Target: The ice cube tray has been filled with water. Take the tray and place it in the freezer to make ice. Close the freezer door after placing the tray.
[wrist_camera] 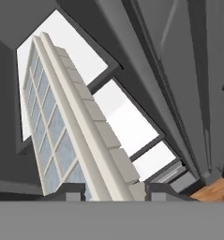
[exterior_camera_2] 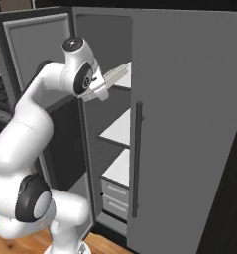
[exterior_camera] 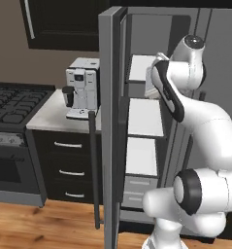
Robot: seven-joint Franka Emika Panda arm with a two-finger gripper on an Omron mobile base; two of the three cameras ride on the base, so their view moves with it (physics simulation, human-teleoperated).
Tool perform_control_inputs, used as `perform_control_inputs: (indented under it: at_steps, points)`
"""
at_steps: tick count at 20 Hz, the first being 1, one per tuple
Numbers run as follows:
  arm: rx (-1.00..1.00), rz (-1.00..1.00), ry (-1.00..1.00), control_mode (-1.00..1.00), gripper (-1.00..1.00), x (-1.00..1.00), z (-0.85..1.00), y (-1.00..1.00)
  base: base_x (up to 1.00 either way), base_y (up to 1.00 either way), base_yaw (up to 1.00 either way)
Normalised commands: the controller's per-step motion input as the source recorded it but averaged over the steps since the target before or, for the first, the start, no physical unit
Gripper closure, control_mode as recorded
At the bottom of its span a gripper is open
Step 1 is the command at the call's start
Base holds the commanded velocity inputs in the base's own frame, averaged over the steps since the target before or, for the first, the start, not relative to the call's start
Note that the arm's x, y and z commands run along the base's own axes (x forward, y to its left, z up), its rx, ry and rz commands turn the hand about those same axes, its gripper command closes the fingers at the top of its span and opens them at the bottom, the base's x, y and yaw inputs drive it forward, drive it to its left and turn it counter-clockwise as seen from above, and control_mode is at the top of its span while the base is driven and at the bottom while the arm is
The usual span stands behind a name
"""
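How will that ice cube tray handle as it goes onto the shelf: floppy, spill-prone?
The ice cube tray looks stiff: its long rim runs straight from the end effector. Held by one end and tilted in the hand view, its open cells look empty, with nothing to spill. The flat freezer shelves should seat it steadily.

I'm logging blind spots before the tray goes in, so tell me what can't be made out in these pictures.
- Left base view: the gripper covers most of the ice cube tray.
- Right base view: whether the tray touches the top freezer shelf is unclear.
- Hand view: the gripper's fingertips sit at the bottom edge, so the grip is cut off.
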Motion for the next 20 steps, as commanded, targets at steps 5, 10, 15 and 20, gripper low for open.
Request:
perform_control_inputs:
  at_steps: [5, 10, 15, 20]
  points:
    - [-0.02, 0.00, 0.00, -1.00, 1.00, 0.56, 0.00, 0.00, 0.00, 0.00, 0.00]
    - [-0.02, 0.00, 0.00, -1.00, 1.00, 0.50, 0.00, 0.00, 0.00, 0.00, 0.00]
    - [-0.01, 0.00, 0.00, -1.00, 1.00, 0.52, 0.00, 0.00, 0.00, 0.00, 0.00]
    - [0.00, 0.00, 0.00, -1.00, 1.00, 0.54, 0.00, -0.08, 0.00, 0.00, 0.00]
